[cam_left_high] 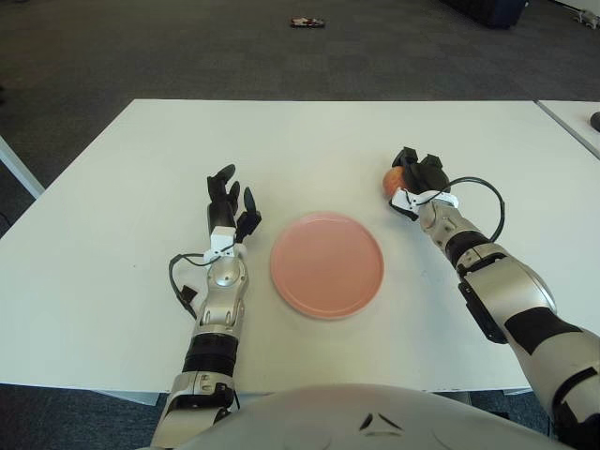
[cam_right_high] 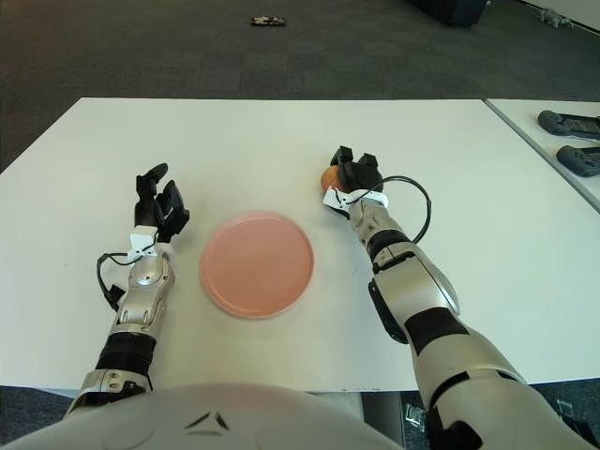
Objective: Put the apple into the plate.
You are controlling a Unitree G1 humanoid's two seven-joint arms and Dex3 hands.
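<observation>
A reddish apple (cam_left_high: 393, 179) sits on the white table (cam_left_high: 309, 141) to the right of a round pink plate (cam_left_high: 327, 264). It also shows in the right eye view (cam_right_high: 329, 177). My right hand (cam_left_high: 415, 172) has its dark fingers curled around the apple from the right and above, hiding most of it. The plate is empty and lies flat near the table's front middle. My left hand (cam_left_high: 230, 199) is to the left of the plate, fingers spread and holding nothing.
A second table (cam_right_high: 553, 141) stands at the right with two dark controllers (cam_right_high: 574, 123) on it. A small dark object (cam_left_high: 307, 22) lies on the carpet far beyond the table.
</observation>
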